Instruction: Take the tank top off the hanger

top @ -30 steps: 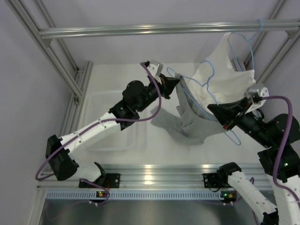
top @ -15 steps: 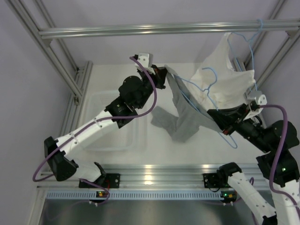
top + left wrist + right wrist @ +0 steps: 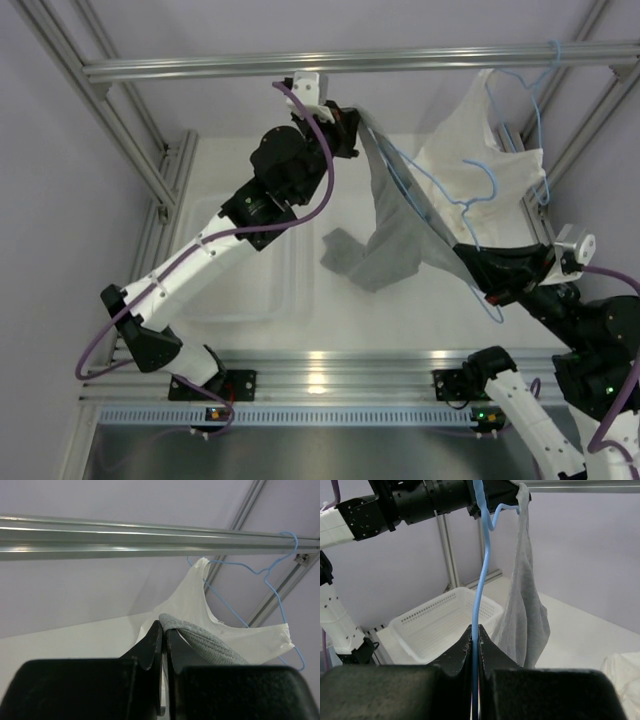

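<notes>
While both arms reach up over the white table [image 3: 250, 170], we see an aluminium rail [image 3: 300, 65] crossing the top of the overhead view. A white perforated basket [image 3: 427, 607] sits on the table to the left, partly under the left arm.

At the upper right a white garment [image 3: 480, 150] hangs from the rail on its own blue wire hanger [image 3: 225, 601], whose hook is over the rail.

Left of that garment and overlapping its lower edge in the overhead view is the tank top [image 3: 395, 240]. It is a grey knit piece drawn out long, with its top corner high up at the left gripper. Its body drapes down and to the left toward the table. We cannot tell whether the lowest fold touches the surface.

The hanger [image 3: 482, 580] is a thin light-blue wire that runs slantwise along the tank top's right edge, from near the left gripper down to the right gripper. We cannot tell whether a strap is looped over the wire.

The left gripper [image 3: 161, 630] has its fingers pressed together, and the grey ribbed edge of the tank top comes out right at the tips, so it is pinching the cloth.

The right gripper [image 3: 476, 630] has its fingers clamped on the hanger's wire, which rises straight up from between them.
</notes>
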